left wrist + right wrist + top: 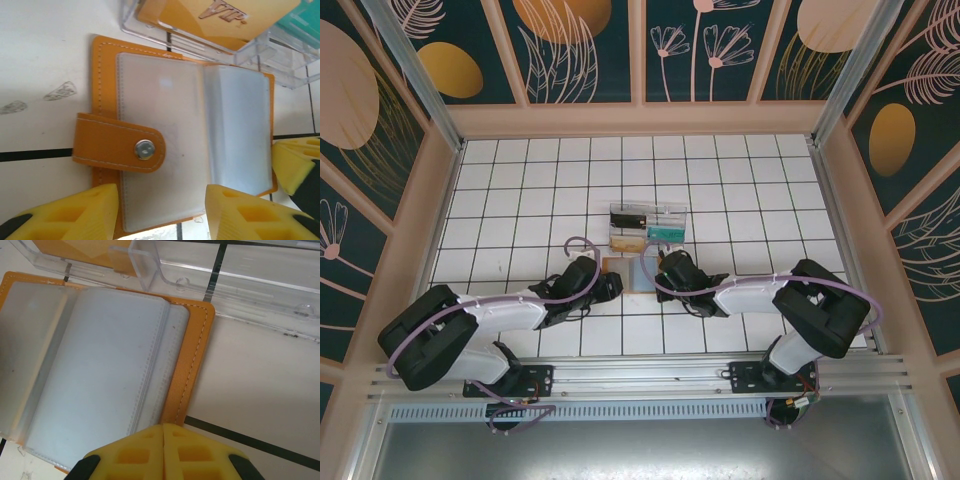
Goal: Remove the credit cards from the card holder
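The card holder [638,272] lies open and flat on the tiles, orange cover down, pale pocket panels [165,140] up, its snap strap [120,147] folded over the left panel. My left gripper [162,192] is open at the holder's near edge, one finger on each side of the left panel. My right gripper [163,427] is shut, its tips against the near edge of the holder's right orange border [192,365]. A gold VIP card [220,20] and a teal card [295,25] lie in the clear tray behind. The pockets [100,365] look pale and translucent.
The clear compartmented tray [648,225] sits directly behind the holder, almost touching it, with a black card [630,217] in it too. Both arms meet close together at the middle of the white tiled table [520,200]. Patterned walls enclose the table.
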{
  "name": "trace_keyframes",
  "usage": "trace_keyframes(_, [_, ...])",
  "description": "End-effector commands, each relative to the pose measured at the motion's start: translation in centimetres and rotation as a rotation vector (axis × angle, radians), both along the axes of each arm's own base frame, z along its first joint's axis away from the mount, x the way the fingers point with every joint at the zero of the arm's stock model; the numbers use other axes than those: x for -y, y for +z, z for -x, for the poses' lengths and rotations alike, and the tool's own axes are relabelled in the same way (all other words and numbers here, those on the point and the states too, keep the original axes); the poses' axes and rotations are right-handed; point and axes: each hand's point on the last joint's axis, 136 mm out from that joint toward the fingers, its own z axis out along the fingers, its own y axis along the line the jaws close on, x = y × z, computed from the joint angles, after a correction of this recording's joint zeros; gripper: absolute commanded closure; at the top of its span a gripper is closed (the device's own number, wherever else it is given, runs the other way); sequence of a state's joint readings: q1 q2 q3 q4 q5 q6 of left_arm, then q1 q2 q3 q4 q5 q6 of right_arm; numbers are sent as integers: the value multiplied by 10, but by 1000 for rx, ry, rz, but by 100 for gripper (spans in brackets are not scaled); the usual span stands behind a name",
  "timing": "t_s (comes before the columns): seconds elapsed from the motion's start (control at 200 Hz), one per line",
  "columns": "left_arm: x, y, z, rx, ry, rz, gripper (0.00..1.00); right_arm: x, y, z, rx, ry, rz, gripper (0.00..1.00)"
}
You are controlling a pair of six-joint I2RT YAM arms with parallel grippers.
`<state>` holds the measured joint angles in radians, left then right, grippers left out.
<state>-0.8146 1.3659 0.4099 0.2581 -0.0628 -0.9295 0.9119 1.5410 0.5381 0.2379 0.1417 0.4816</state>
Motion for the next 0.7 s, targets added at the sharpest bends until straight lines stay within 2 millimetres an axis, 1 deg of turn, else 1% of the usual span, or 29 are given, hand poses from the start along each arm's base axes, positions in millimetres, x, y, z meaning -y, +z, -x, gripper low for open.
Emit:
trace_keyframes(0.0, [-4, 9, -6, 25, 39, -11, 50, 5, -19, 14, -66, 14, 51, 91])
trace_keyframes(0.075, [3, 13, -4, 32, 8, 23, 50, 4, -19, 14, -65, 15, 51, 91])
trace_keyframes(0.19, [12, 13, -3, 27, -23, 53, 50, 4, -19, 14, -66, 15, 51, 91])
trace_keyframes(0.56, [13, -3, 0, -15, -37, 20, 51, 4, -20, 14, -67, 17, 56, 91])
trace_keyframes(0.696, [17, -3, 0, -17, -51, 36, 51, 3, -19, 14, -66, 18, 55, 91])
